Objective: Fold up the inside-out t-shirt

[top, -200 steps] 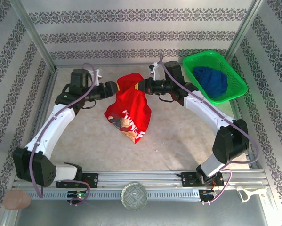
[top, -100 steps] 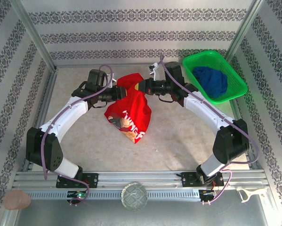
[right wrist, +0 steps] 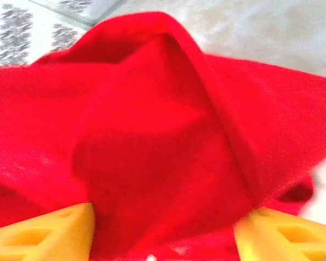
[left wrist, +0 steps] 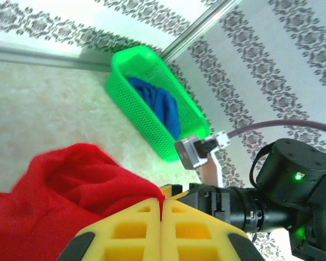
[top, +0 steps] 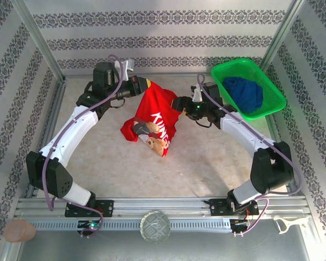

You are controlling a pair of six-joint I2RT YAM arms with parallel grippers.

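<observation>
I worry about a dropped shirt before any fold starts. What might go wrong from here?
1. The right gripper is open around bunched cloth, so the left gripper alone pinches the t-shirt; that small pinch may slip.
2. Closing the right gripper here could catch several layers, leaving it twisted.

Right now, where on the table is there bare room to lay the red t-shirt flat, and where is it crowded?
Bare: the tabletop between left arm and right arm, from the t-shirt to the near rail. Crowded: far right, around the green basket.
</observation>
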